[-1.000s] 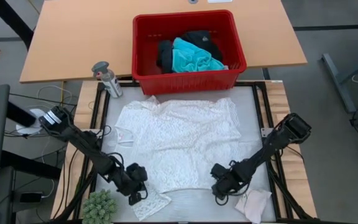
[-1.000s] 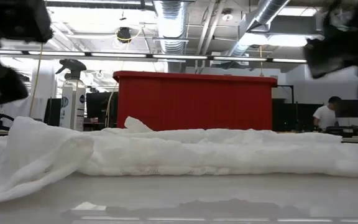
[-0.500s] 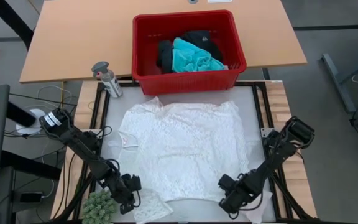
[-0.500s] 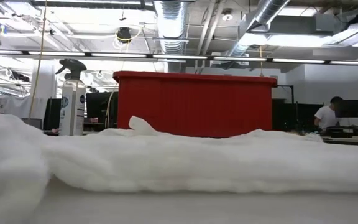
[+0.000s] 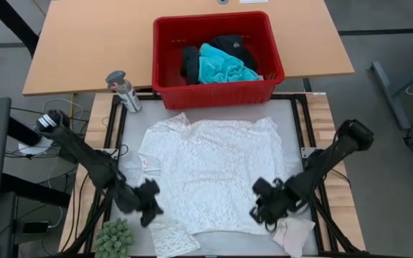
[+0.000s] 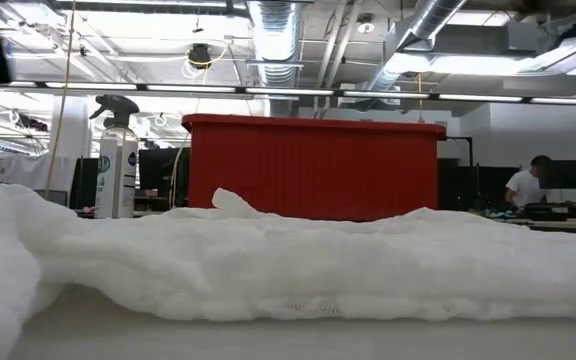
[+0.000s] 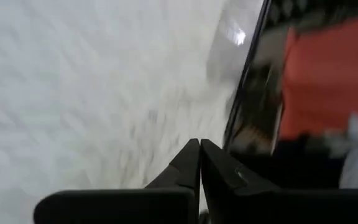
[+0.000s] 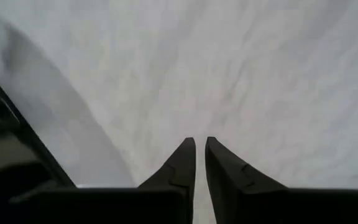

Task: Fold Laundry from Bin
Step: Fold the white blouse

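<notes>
Laundry's white lacy top (image 5: 210,168) lies spread on the counter (image 5: 292,129), ready for folding. Left gripper (image 5: 148,204) at its seven o'clock corner, right gripper (image 5: 265,208) at five — both pinched nearly closed, empty. Red bin (image 5: 217,89) at twelve holds two garments — turquoise shirt (image 5: 223,66), black clothing (image 5: 191,61).

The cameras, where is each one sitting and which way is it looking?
High view: above the table, looking straight down at both arms, the white lacy top and the bin.
Low view: at table height, looking level across the top toward the bin; no arm clearly shows.
Left wrist view: on the left arm, looking past the left end effector.
Right wrist view: likewise, past the right end effector.
All four share the top.
</notes>
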Controlling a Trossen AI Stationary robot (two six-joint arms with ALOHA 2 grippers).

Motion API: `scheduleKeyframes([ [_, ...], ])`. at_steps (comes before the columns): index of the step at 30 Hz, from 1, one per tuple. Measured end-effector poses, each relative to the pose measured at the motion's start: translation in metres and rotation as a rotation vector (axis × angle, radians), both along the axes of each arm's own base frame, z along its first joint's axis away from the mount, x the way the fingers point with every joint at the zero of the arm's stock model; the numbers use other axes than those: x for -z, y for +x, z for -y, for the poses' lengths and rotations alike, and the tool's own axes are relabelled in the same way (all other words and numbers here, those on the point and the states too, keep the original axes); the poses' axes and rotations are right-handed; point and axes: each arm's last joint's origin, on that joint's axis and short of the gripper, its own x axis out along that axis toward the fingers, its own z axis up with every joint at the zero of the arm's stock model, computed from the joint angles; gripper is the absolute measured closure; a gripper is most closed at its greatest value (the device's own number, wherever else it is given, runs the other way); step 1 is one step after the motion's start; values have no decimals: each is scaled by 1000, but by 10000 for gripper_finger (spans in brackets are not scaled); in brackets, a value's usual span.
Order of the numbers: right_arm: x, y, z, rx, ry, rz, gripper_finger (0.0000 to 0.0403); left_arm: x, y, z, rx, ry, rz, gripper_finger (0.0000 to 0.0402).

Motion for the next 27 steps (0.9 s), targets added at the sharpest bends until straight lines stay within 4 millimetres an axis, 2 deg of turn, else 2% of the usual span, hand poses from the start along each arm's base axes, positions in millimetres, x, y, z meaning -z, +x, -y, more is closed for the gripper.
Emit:
scheduleKeyframes([
  [4, -24, 2, 45, -30, -168, 63, 324, -36, -5, -44, -128, 84, 203, 391],
  [8, -43, 3, 99, -95, -309, 28, 286, -66, -16, -92, -347, 275, 389, 361],
  [11, -54, -2, 141, -104, -368, -13, 242, -85, -25, -123, -513, 417, 452, 328],
  [14, -61, -12, 178, -93, -421, -80, 199, -94, -26, -146, -592, 500, 450, 293],
  [18, -64, -23, 221, -60, -469, -168, 160, -83, -11, -171, -586, 483, 363, 258],
  [21, -59, -28, 248, -56, -476, -223, 153, -63, 6, -196, -575, 447, 226, 245],
  [24, -46, -26, 274, -133, -416, -221, 153, -47, 15, -226, -622, 467, 125, 242],
  [27, -36, -20, 297, -261, -398, -194, 153, -37, 15, -256, -580, 467, 95, 242],
])
